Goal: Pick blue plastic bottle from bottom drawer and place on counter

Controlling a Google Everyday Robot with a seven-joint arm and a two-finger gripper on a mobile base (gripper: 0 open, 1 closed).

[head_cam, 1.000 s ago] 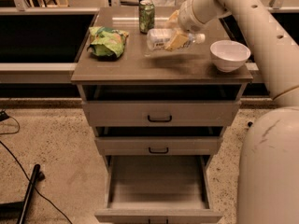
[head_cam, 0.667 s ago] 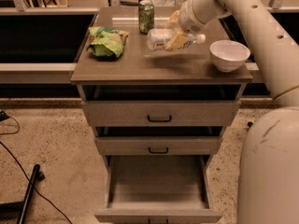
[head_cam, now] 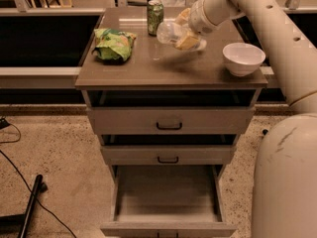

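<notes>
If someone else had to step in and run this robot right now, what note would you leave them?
Gripper: over the back of the counter, letting go of the blue plastic bottle, which is tilted and seems just off the surface, right of the green can.
Bottom drawer: pulled open, nothing visible inside.
Done: bottle is out of the drawer and up at the counter.
Left: probably finish letting it go in the free space between the green bag and the white bowl.

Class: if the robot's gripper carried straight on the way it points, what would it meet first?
Probably the glossy grey-brown counter, between the green soda can and the crumpled green bag; the gripper, letting go of the clear plastic bottle, angles down-left. Depth is unclear.
</notes>
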